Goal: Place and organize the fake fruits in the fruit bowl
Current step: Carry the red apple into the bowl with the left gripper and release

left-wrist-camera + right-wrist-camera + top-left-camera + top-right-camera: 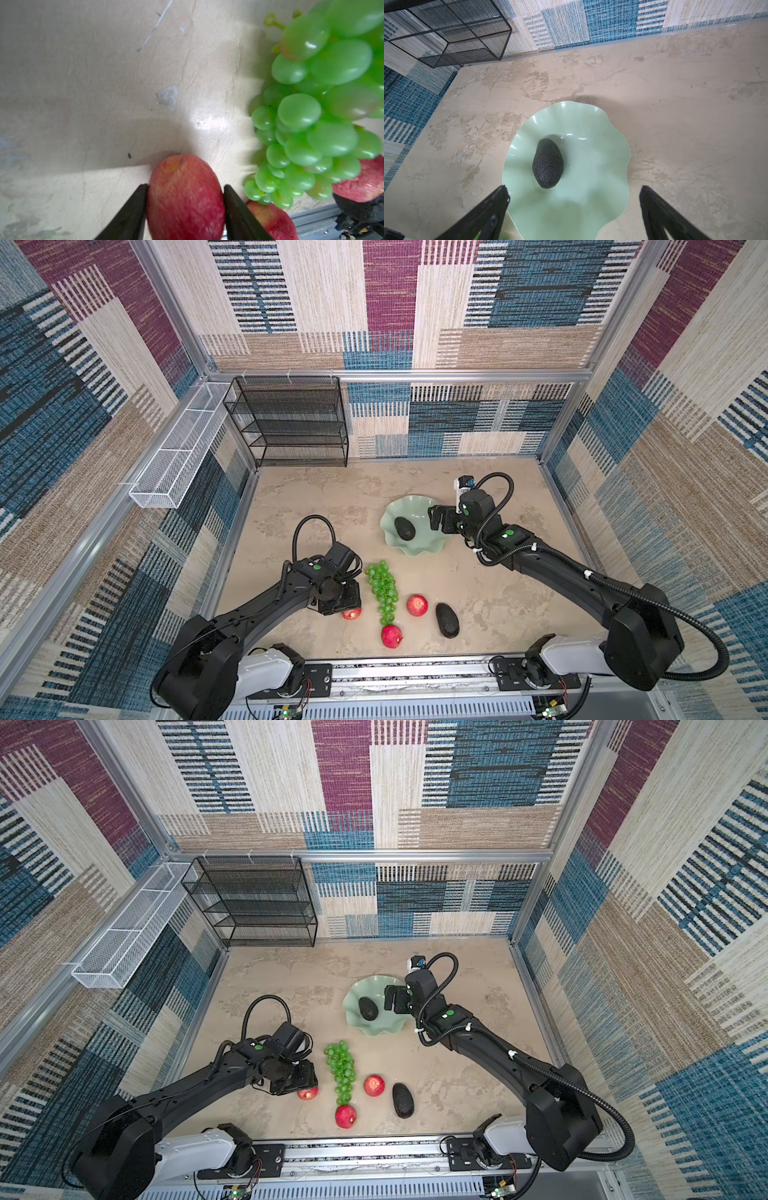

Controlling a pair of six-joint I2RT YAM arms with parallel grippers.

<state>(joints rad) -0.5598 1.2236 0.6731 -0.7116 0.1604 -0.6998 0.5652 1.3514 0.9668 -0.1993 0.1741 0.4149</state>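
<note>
1. The left gripper point(186, 188) is pinching the left apple point(351, 614). In the left wrist view both dark fingers point(128, 214) are pressing against the fruit's sides. In both top views this pair is sitting lower left of centre. I cannot tell whether the apple is clear of the table point(519, 593).
2. The grapes point(383, 591) are lying on the table just right of that gripper. The long green bunch is running up and down the lower middle of the frame.
3. The lower apple point(391, 635) is sitting at the bunch's lower tip, very close. I cannot tell whether they are touching.
4. The right apple point(417, 605) is resting just right of the bunch's lower half.
5. The loose avocado point(447, 620) is lying right of that apple, a little apart from it.
6. The fruit bowl point(419, 546) is sitting on the table right of centre, close to the grapes below it in the frame.
7. The bowl avocado point(405, 528) is lying inside the bowl, toward its left side.
8. The right gripper point(574, 188) is hovering over the bowl's right rim, its fingers spread wide and empty.
9. A black mesh rack point(291, 423) is standing against the back wall, upper left of centre. A white mesh basket point(178, 448) is hanging along the left wall.
</note>
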